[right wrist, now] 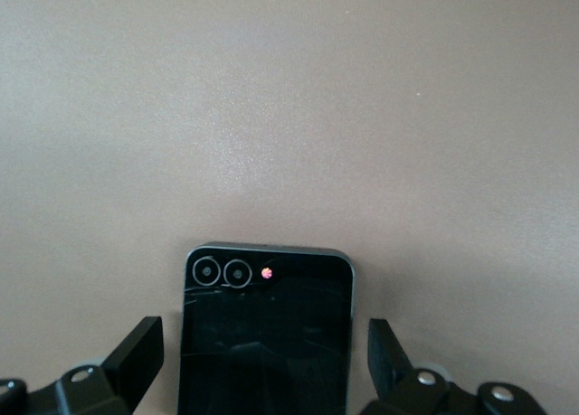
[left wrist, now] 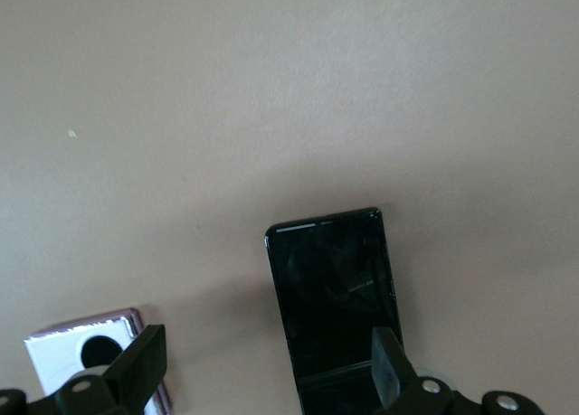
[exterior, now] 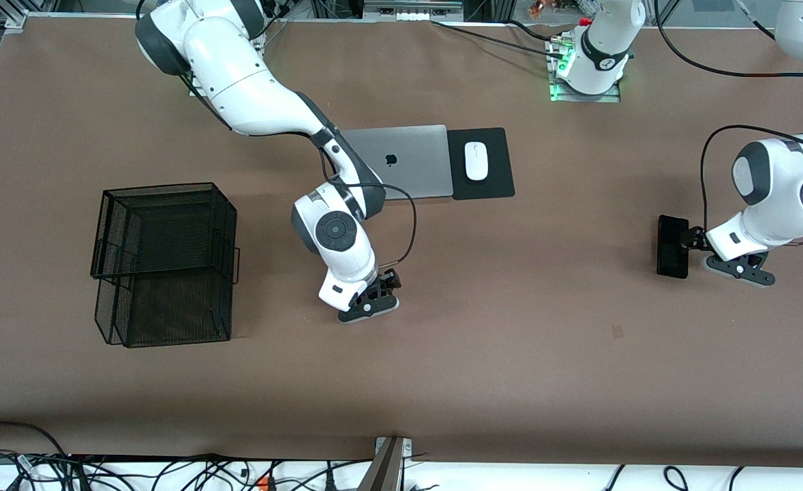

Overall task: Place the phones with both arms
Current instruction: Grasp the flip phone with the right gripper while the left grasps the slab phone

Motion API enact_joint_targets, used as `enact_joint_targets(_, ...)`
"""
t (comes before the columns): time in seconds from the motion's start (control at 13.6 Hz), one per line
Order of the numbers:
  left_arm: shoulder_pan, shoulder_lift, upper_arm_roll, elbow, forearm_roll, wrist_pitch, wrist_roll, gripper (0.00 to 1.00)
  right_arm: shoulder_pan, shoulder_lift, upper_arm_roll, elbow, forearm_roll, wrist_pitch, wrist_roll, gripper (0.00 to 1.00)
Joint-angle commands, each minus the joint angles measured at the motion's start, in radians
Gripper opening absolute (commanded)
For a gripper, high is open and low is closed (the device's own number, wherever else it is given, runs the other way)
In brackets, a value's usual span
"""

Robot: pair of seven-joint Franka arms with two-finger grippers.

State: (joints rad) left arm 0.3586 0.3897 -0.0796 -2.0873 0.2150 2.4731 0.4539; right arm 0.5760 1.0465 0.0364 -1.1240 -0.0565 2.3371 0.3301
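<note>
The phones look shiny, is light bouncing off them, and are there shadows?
Right wrist view: the square black phone shows faint streaky reflections between the open right gripper. Left wrist view: the long black phone has a bright edge glint; the lavender phone glares whitish by the open left gripper. Front view: soft shadow under the wire basket.

My right arm reaches from its base down toward the middle of the worktop, elbow bent, wrist turned downward. My right pincer hangs low with its fingers spread wide, gripping nothing. My left arm folds in at its own end of the worktop, and my left pincer sits low too, fingers wide apart and empty.
</note>
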Motion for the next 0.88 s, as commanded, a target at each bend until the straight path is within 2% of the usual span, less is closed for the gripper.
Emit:
enact_joint_targets(0.0, 0.011, -0.034, -0.012, -0.077, -0.017, 0.059, -0.069, 1.0, 0.004, 0.024, -0.003, 0.029, -0.019, 0.002, 0.013, 1.0)
enact_joint_targets(0.29, 0.011, -0.034, -0.019, -0.132, -0.017, 0.133, -0.139, 1.0, 0.004, 0.03, -0.004, 0.029, -0.026, 0.002, 0.013, 1.0)
enact_joint_targets(0.37, 0.011, -0.032, -0.02, -0.144, -0.017, 0.151, -0.153, 1.0, 0.004, 0.03, -0.004, 0.029, -0.034, 0.002, 0.013, 0.92)
enact_joint_targets(0.44, 0.011, -0.028, -0.02, -0.152, -0.017, 0.17, -0.172, 1.0, 0.004, 0.03, -0.004, 0.029, -0.034, 0.004, 0.012, 0.73)
enact_joint_targets(0.51, 0.011, -0.019, -0.02, -0.161, -0.017, 0.19, -0.181, 1.0, 0.002, 0.029, -0.004, 0.029, -0.034, 0.002, 0.012, 0.3)
enact_joint_targets(0.59, 0.011, -0.011, -0.02, -0.165, -0.017, 0.213, -0.187, 1.0, 0.002, 0.029, -0.004, 0.029, -0.033, 0.002, 0.013, 0.07)
enact_joint_targets(0.66, 0.011, -0.003, -0.02, -0.168, -0.017, 0.22, -0.192, 1.0, 0.002, 0.029, -0.004, 0.03, -0.032, 0.002, 0.015, 0.0)
enact_joint_targets(0.81, 0.011, 0.001, -0.02, -0.172, -0.017, 0.233, -0.192, 1.0, 0.002, 0.018, -0.006, 0.03, -0.034, -0.008, 0.017, 0.0)
